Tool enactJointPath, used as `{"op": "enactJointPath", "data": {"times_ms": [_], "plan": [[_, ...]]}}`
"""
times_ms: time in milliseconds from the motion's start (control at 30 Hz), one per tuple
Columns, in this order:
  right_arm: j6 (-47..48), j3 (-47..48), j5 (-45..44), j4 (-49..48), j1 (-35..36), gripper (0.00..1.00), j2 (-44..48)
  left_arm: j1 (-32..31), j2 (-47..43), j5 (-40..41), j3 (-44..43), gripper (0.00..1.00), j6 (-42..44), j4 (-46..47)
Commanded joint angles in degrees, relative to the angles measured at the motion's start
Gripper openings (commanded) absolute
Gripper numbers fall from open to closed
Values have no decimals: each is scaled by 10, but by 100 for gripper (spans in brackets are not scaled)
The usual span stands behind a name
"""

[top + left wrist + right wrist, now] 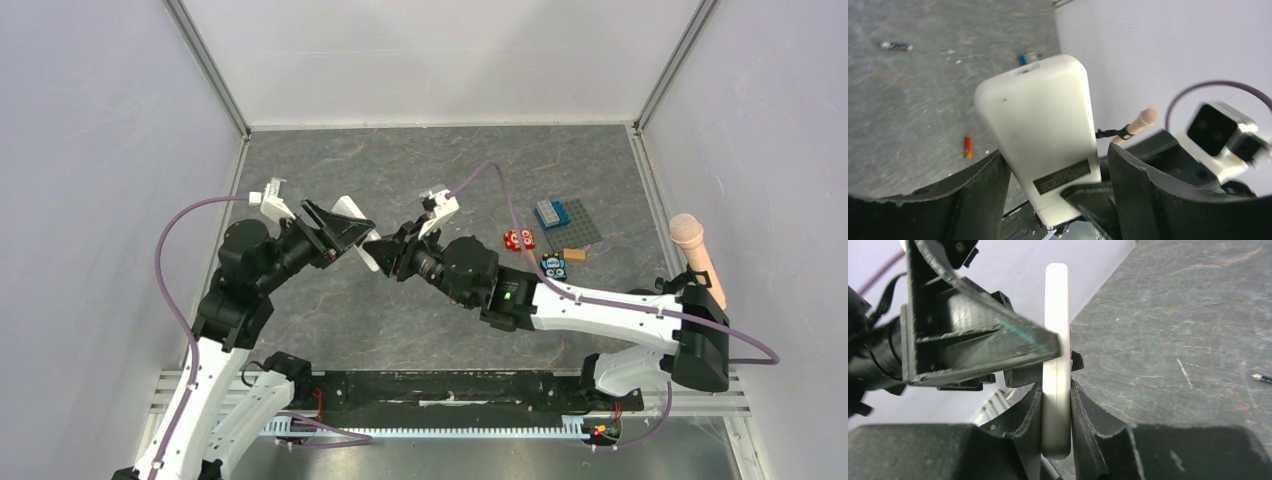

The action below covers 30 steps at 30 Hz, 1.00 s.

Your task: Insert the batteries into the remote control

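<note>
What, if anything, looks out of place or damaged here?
Nothing looks damaged or spilled. The orange-red battery and the dark battery lie loose and well apart on the table. The remote control is off the table, pinched by the right gripper.

The top camera looks steeply down from above and behind the arms (600,310), which rise from the bottom edge, and stands far enough off to take in the whole table (420,330). The left wrist camera sits close behind its own fingers (975,200). It faces the remote control (1043,135) broadside and seems tilted, with the table top at upper left. The right wrist camera, equally near, sees that remote edge-on at centre. All three views share it.
</note>
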<state>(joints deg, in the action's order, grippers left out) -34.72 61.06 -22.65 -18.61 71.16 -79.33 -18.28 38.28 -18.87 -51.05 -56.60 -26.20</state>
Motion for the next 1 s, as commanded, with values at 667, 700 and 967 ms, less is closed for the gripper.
{"op": "enactJointPath", "data": {"times_ms": [667,700,967], "plan": [[-386,-67,278,-105,-93,26,67,0,-62,-76,69,40,-70,286],[-382,-67,277,-105,-94,26,66,0,-63,-77,74,36,-73,290],[-379,-86,272,-112,-104,47,68,0,-61,-70,78,2,-86,288]]}}
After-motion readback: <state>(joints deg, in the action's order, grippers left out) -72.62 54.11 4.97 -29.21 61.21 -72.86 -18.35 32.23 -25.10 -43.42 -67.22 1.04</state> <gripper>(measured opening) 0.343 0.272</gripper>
